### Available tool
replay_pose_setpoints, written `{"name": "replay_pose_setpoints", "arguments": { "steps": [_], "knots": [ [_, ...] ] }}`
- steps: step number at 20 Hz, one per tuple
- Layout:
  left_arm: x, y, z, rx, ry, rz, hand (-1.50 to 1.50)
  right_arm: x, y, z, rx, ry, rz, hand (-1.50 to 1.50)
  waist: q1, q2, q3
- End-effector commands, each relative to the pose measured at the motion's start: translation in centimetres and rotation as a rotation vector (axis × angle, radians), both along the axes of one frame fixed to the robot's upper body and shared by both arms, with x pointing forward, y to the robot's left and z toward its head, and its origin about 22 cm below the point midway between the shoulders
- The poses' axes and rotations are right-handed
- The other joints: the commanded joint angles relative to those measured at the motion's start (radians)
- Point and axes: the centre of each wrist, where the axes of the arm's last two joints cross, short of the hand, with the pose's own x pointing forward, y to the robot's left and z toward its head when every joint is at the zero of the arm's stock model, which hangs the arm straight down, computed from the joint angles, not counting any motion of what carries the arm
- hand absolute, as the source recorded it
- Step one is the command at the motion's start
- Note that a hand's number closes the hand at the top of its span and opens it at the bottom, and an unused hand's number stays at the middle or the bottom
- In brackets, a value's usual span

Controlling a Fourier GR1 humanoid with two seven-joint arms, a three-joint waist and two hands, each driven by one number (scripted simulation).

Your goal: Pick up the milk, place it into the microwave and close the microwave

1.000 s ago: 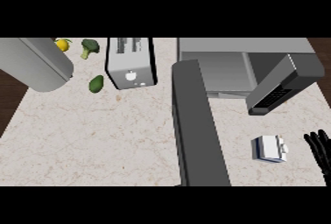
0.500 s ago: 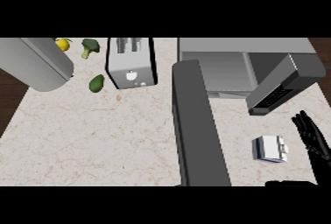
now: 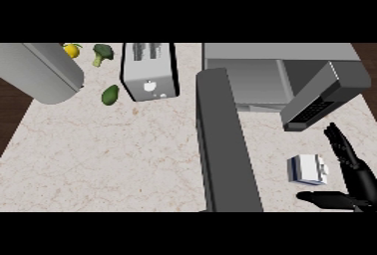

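While milk (image 3: pixel 307 169) stands on desk (image 3: pixel 110 159) near open microwave (image 3: pixel 254 82), right robot hand (image 3: pixel 359 182) sits just right of it; left robot hand out of view. Milk's long axis unclear from above. Fingers straight alongside milk, thumb spread wide below it; holds nothing, no contact visible

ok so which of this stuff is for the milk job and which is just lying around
For the job: milk carton, microwave, its open door, right hand open beside the carton.

Just lying about: toaster, broccoli, lemon, green vegetable, grey cylinder.
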Motion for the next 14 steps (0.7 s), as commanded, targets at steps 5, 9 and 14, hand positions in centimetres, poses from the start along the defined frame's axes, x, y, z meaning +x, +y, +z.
{"name": "replay_pose_setpoints", "arguments": {
  "steps": [5,9,14],
  "knots": [
    [-0.6,0.0,0.2,-0.015,-0.009,0.011,-1.50,0.1,-3.4,-2.4,0.001,0.071,0.072,-1.50,0.001,0.000,0.000],
    [-1.9,0.4,-0.7,-0.003,-0.013,0.004,-1.50,0.2,0.0,-5.4,-0.005,0.074,0.058,-1.50,0.003,-0.001,0.000],
    [-2.6,0.6,-0.8,-0.008,-0.021,-0.006,-1.50,-0.9,-0.1,-8.0,-0.071,0.082,0.008,1.50,0.006,0.000,0.001]
  ]
}}
